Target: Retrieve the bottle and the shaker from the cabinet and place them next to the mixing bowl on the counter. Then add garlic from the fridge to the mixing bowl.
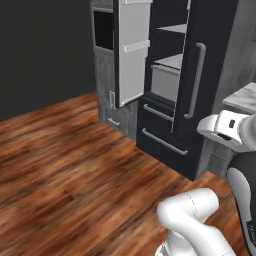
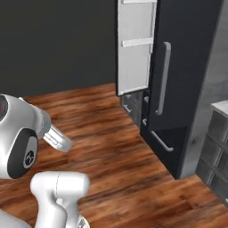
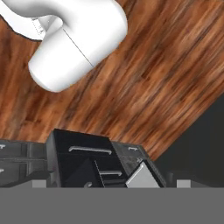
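On the left of the left base view we have bare wooden floor (image 1: 65, 160) under a dark wall, nothing on it. Next comes a grey tall unit (image 1: 106, 65) with a dark built-in appliance at its top, standing against the fridge's left side.

Then the fridge (image 1: 220, 50). Its left door (image 1: 131, 70) is swung out toward us with the white racks facing the opening, likely left open so the shelves can be reached for the garlic step. The racks look bare from here. The inner shelves (image 1: 172, 61) are pale grey, and we can't make out anything lying on them. If the garlic is inside, it is too small or too deep to tell. The right door is closed, with a long grey handle (image 1: 199, 80) running down it. The two lower drawers (image 1: 165, 132) are closed, so their contents are hidden.

At the far right edge is a corner of the counter (image 1: 245, 95), white marble with nothing on the part we see.

The arm is folded back near the base and well apart from the fridge, and we judge it is tucked for driving, not reaching. The gripper's jaws are spread wide. In the hand view nothing sits between them, just floor and the fridge beyond, so we call it empty and ready for the garlic.
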Controlling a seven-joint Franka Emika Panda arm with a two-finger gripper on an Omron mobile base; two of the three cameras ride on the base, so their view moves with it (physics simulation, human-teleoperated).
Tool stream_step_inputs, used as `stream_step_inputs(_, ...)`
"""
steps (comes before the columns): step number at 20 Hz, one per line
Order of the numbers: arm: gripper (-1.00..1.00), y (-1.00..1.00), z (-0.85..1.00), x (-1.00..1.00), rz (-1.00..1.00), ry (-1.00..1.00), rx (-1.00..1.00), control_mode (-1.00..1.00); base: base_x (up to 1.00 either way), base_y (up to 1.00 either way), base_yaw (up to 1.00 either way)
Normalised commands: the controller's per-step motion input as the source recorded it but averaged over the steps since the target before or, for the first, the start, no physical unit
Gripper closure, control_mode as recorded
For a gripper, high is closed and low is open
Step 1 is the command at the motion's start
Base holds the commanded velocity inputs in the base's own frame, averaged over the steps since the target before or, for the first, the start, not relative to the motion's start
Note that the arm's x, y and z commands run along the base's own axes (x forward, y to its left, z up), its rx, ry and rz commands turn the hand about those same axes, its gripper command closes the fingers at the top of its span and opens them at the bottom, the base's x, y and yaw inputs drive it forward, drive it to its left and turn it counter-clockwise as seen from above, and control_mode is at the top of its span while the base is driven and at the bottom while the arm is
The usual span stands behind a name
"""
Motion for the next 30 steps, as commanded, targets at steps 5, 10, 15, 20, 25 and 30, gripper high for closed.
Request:
stream_step_inputs(5,-1.00,0.00,0.00,0.00,0.00,0.00,0.00,1.00,0.43,0.58,-0.29)
stream_step_inputs(10,-1.00,0.00,0.00,0.00,0.00,0.00,0.00,1.00,0.40,0.59,-0.29)
stream_step_inputs(15,-1.00,0.00,0.00,0.00,0.00,0.00,0.00,1.00,0.36,0.57,-0.28)
stream_step_inputs(20,-1.00,0.00,0.00,0.00,0.00,0.00,0.00,1.00,0.34,0.60,-0.28)
stream_step_inputs(25,-1.00,0.00,0.00,0.00,0.00,0.00,0.00,1.00,0.33,0.58,-0.28)
stream_step_inputs(30,-1.00,0.00,0.00,0.00,0.00,0.00,0.00,1.00,0.34,0.55,-0.28)
